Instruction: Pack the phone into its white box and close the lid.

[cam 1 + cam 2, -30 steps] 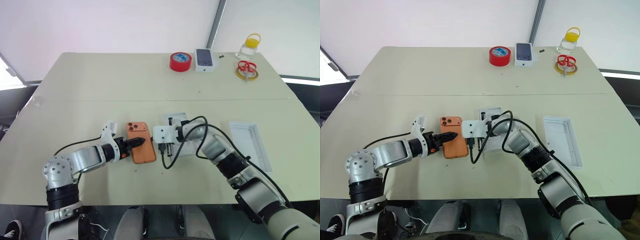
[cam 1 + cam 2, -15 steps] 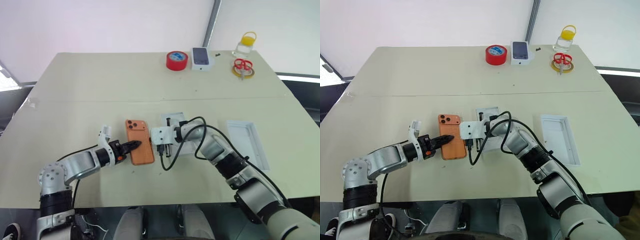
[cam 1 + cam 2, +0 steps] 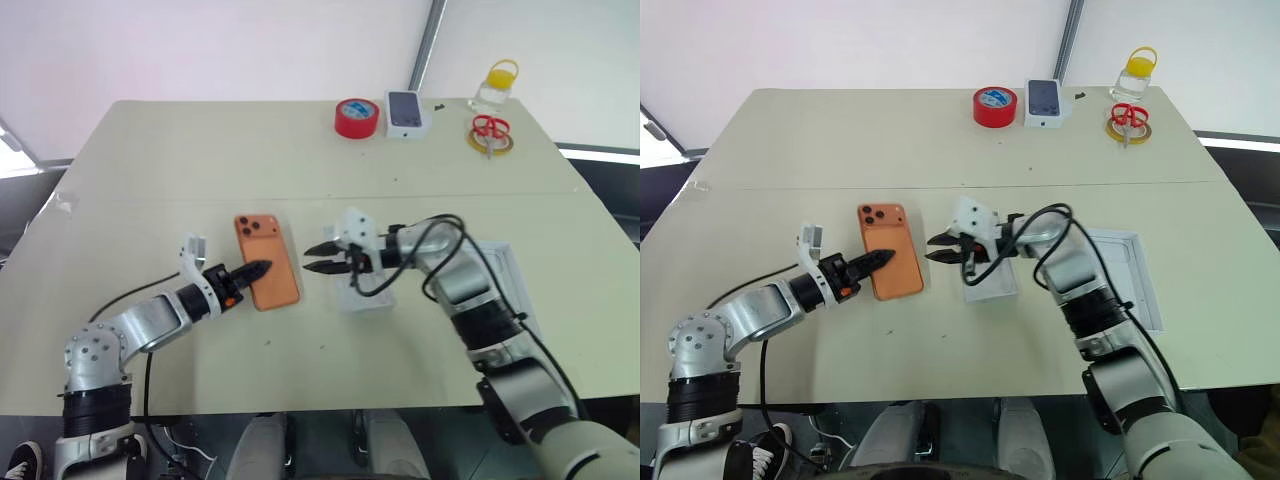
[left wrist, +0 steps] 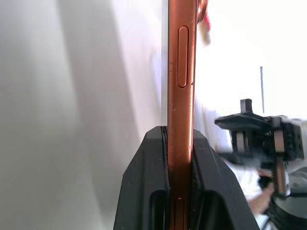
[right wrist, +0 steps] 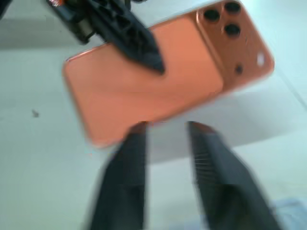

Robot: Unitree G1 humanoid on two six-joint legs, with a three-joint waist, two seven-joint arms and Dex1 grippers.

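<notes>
The left pincer (image 3: 262,268) clamped the phone (image 3: 267,262) by its edge, held off the desk (image 3: 180,170) just left of the white box (image 3: 368,296) — the carrying step. The right pincer (image 3: 320,257), fingers apart and empty, hovered between them. Next, probably, the phone needs lowering flat into the box — the lid (image 3: 503,290) lay beyond it.

No writing, label, brand or number can be read on anything here. The orange phone (image 3: 266,262) shows a plain back with its lenses and no legible mark. The red tape roll (image 3: 358,118) at the far edge of the tabletop (image 3: 200,160) carries some print, too small to make out.
</notes>
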